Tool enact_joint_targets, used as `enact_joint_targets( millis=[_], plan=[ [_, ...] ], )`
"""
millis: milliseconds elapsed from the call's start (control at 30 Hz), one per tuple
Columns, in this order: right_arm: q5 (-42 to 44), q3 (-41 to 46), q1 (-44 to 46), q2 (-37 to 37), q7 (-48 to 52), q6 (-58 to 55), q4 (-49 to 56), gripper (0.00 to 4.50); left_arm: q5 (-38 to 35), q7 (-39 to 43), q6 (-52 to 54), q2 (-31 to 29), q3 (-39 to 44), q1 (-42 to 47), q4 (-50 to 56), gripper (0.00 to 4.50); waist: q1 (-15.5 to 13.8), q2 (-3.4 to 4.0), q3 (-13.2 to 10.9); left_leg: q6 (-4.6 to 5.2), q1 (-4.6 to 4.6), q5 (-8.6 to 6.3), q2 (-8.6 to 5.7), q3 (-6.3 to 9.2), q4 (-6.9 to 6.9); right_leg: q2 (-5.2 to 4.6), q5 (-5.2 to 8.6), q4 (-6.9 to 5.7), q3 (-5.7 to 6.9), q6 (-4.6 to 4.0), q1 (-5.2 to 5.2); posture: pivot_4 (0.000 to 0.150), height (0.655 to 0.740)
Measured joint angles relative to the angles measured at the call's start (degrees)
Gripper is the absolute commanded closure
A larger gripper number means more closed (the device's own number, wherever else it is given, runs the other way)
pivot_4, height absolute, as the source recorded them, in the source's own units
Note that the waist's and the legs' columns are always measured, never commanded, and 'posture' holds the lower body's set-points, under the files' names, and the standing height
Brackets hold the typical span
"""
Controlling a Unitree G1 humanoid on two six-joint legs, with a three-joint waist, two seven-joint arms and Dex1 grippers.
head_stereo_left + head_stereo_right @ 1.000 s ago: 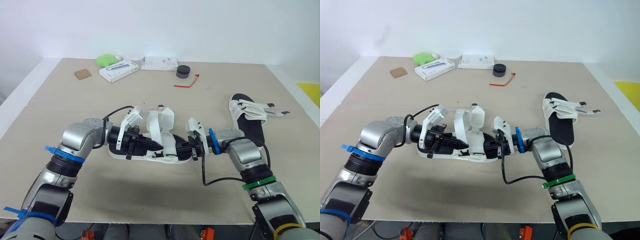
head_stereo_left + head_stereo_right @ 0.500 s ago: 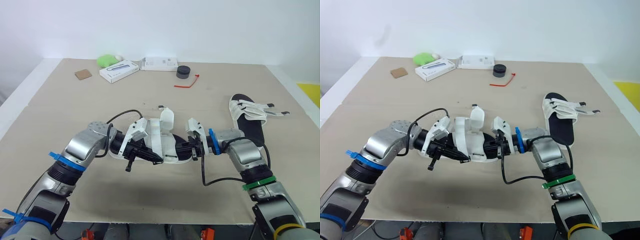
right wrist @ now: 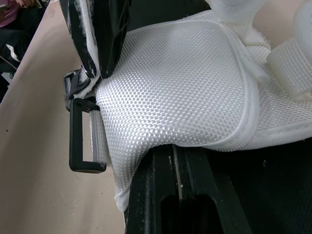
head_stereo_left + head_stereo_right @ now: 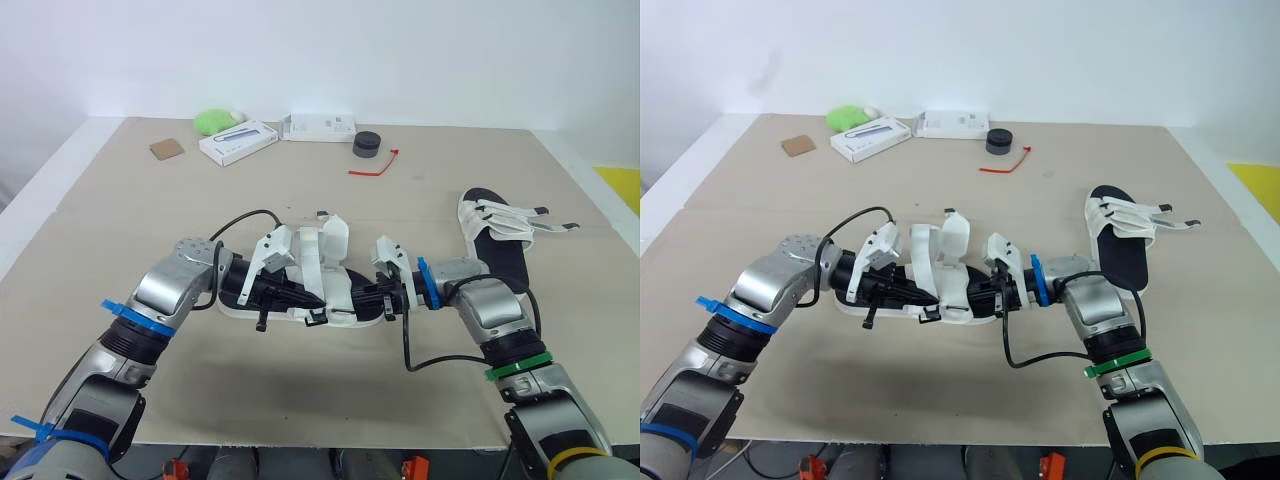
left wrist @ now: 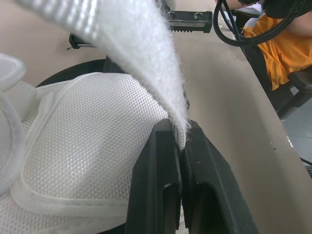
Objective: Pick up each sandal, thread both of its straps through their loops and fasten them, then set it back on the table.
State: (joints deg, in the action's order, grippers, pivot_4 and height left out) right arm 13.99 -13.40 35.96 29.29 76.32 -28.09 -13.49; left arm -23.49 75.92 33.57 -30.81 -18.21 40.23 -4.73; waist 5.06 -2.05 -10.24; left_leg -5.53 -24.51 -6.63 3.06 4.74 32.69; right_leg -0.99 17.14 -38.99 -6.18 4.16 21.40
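Observation:
A white mesh sandal (image 4: 338, 290) with a black sole lies at the table's middle, held between my two grippers. My left gripper (image 4: 304, 299) is shut on the tip of one white strap (image 5: 141, 53), pinched between its black fingers (image 5: 161, 161) over the mesh upper. From the other end, my right gripper (image 4: 373, 299) is shut with its fingertips tucked under the mesh upper (image 3: 180, 83), over the sole. A black strap loop (image 3: 80, 134) sticks out at the sandal's side. The second sandal (image 4: 503, 236) lies to the right, with its straps loose.
Along the far edge lie a green object (image 4: 212, 120), two white boxes (image 4: 238, 141) (image 4: 318, 126), a black round item (image 4: 366, 143), a red tie (image 4: 375, 165) and a brown square (image 4: 165, 148). Bare tabletop (image 4: 300, 400) lies in front of the sandal.
My left gripper lowered the strap a little, turning as it went. The right gripper kept still on the sandal.

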Motion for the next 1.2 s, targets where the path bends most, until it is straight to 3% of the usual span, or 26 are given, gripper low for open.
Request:
enact_joint_targets(
  millis=[733, 900, 1100, 1200],
  plan=[
    [0.46, -0.07, 0.0, -0.02, -0.02, -0.03, -0.16, 4.5, 6.34, -2.15, -9.61, -4.26, -0.72, -5.66, 12.68, 4.42, 0.07, 0.0, 0.0, 0.01, 0.01, -0.01, 0.01, -0.01, -0.04, 0.0, 0.03, 0.0, -0.02, -0.03, 0.01, 0.15, 0.74],
    [0.46, -0.08, 0.01, -0.03, -0.05, 0.01, -0.31, 4.5, 6.54, -3.02, -7.4, -4.29, -1.75, -6.59, 14.69, 4.42, 0.07, 0.0, 0.0, 0.02, 0.02, -0.01, 0.01, -0.01, -0.04, 0.0, 0.1, 0.0, -0.03, -0.15, 0.0, 0.15, 0.74],
    [0.46, -0.08, 0.08, -0.03, -0.05, 0.04, -0.48, 4.5, 4.29, -3.83, -1.65, -4.08, -1.8, -7.07, 16.09, 2.75, 0.06, 0.0, 0.0, 0.03, 0.02, -0.02, 0.01, -0.01, -0.03, 0.0, 0.09, 0.0, -0.03, -0.13, -0.01, 0.15, 0.74],
    [0.46, -0.06, 0.2, -0.03, -0.19, 0.15, -0.83, 4.5, 4.23, -3.87, -1.55, -3.92, -1.99, -7.05, 16.09, 1.33, -0.03, 0.0, 0.0, 0.05, 0.06, -0.01, 0.01, -0.01, -0.01, -0.01, 0.11, 0.0, -0.03, -0.2, -0.05, 0.15, 0.74]
  ],
)
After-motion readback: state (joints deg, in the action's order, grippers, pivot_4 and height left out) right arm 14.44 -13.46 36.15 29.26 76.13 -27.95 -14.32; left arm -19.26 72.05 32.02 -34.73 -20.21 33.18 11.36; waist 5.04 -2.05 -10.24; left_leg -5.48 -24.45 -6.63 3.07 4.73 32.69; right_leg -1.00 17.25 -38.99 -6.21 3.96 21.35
